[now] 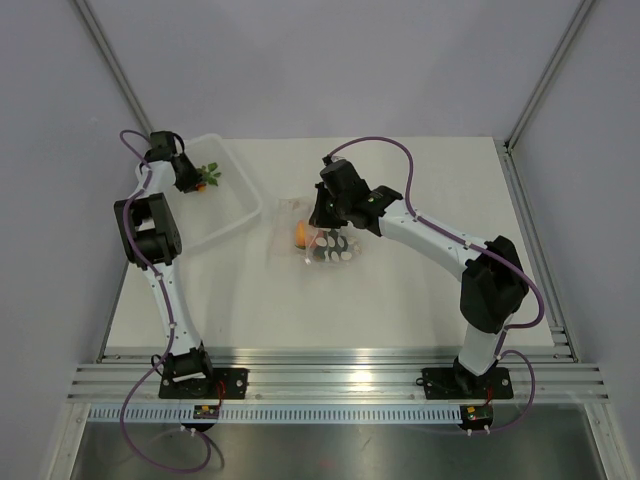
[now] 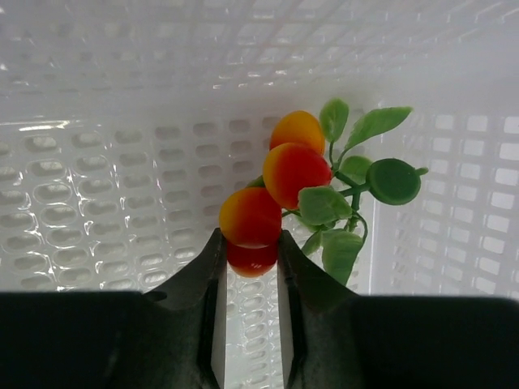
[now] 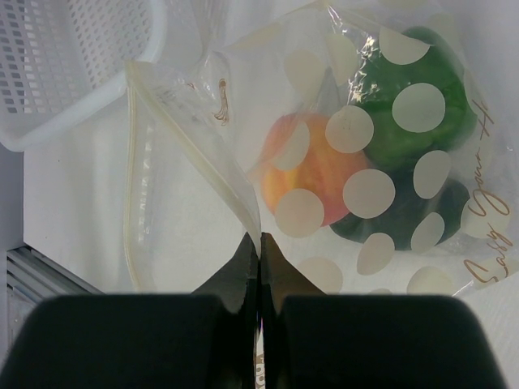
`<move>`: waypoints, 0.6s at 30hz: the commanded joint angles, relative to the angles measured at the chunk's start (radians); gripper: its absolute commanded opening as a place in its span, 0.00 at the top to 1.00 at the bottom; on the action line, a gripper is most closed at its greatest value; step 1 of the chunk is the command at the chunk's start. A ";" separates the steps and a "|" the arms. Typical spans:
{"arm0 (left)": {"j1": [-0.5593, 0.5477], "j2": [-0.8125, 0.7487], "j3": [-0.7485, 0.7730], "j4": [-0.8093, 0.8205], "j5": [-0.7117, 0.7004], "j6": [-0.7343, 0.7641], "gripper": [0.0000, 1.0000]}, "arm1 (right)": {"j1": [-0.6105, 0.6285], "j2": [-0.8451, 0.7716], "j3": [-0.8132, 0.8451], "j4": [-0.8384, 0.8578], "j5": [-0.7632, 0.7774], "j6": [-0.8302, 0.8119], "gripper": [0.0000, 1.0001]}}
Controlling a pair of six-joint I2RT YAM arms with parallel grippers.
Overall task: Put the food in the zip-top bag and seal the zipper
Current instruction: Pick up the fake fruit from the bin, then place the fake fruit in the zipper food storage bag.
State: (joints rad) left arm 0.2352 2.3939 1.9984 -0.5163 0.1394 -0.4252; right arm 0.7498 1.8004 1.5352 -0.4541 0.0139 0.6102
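The left gripper (image 2: 249,243) has its fingers drawn narrow onto the lowest berry of the red-and-green sprig (image 2: 292,174), low in the centre of the left wrist view. The perforated white tray (image 2: 97,203) walls it in on all sides.

The right gripper (image 3: 259,243) is pinched tight on the mouth edge of the zip-top bag (image 3: 389,243), at the bottom centre of its view. The pale zipper (image 3: 134,162) gapes in a loop to the left. Inside the bag, the peach (image 3: 320,162) touches the green lump (image 3: 389,138) at upper right. Brown cursive script (image 3: 486,235) runs along the right edge, turned sideways; only "Your" reads clearly. The tray's corner fills the upper left, just beside the bag on the table (image 1: 400,310).
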 commanded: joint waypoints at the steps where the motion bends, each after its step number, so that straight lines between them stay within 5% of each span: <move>1: -0.004 -0.064 -0.024 -0.010 0.011 0.022 0.91 | 0.006 -0.006 0.034 0.015 -0.005 0.002 1.00; 18: -0.053 -0.659 -0.449 0.067 0.029 -0.099 0.99 | 0.006 -0.032 0.029 0.025 0.001 0.033 1.00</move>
State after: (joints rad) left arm 0.1974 1.8400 1.5921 -0.5014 0.1478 -0.4992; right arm 0.7498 1.8004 1.5352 -0.4538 0.0139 0.6331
